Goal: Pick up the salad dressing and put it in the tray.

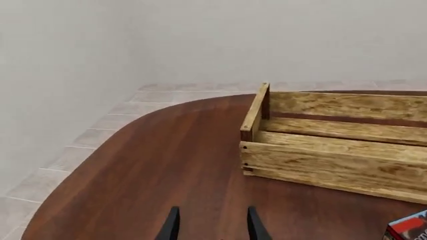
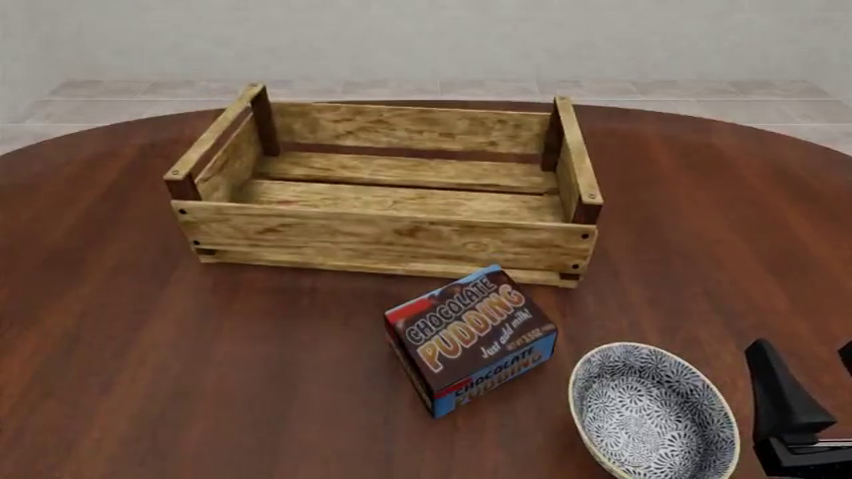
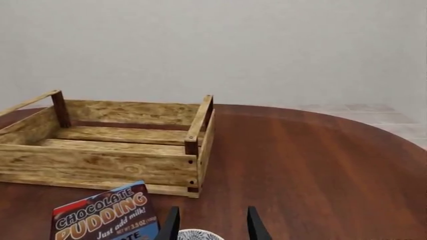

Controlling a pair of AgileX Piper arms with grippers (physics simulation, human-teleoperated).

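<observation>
No salad dressing bottle shows in any view; a blind reach could grab the pudding box (image 2: 470, 339) near the tray (image 2: 386, 237) instead. Both the left gripper (image 1: 212, 225) and the right gripper (image 3: 212, 225) stand parted, holding nothing; the bowl (image 2: 652, 414) beside the right one could get knocked.

Dark wood table (image 2: 160, 379) carries tray (image 2: 386, 239), pudding box (image 2: 470, 339), bowl (image 2: 652, 414).

plain wall (image 2: 426, 35), tiled floor (image 2: 399, 89)
</observation>
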